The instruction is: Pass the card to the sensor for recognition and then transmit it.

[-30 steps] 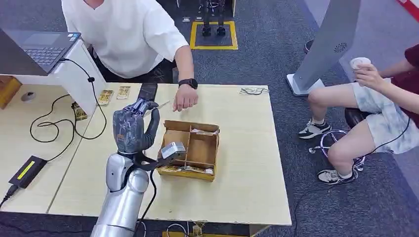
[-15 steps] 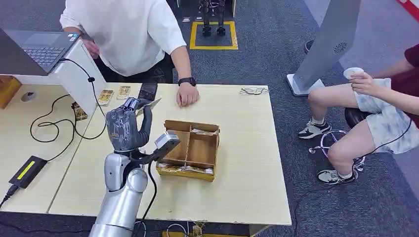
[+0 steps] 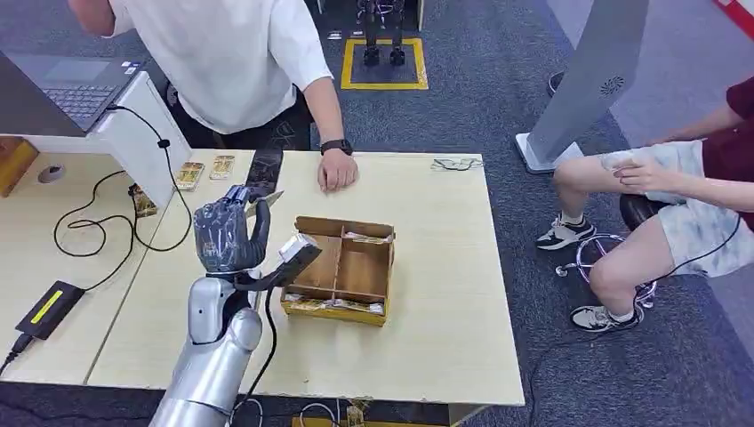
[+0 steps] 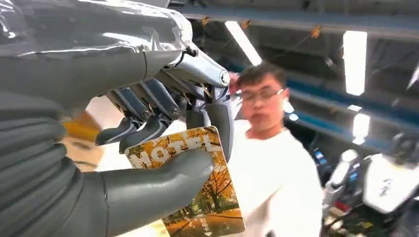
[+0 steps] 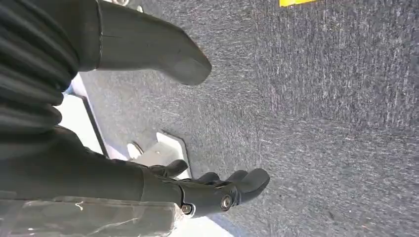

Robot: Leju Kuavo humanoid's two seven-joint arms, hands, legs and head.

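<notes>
Head view, from the left: a laptop on its white stand, cables trailing over the table. The left hand is raised above the tabletop, thumb and fingers pinching the card, an autumn-tree hotel card seen close in the left wrist view and edge-on from above. Just beside it sits the wooden divided box. A person in white rests a hand on the table's far edge. The right hand hangs over grey carpet, holding nothing, fingers slightly curled and apart.

Silver arm — grey ribbed cover, dark fingers, black cable.
</notes>
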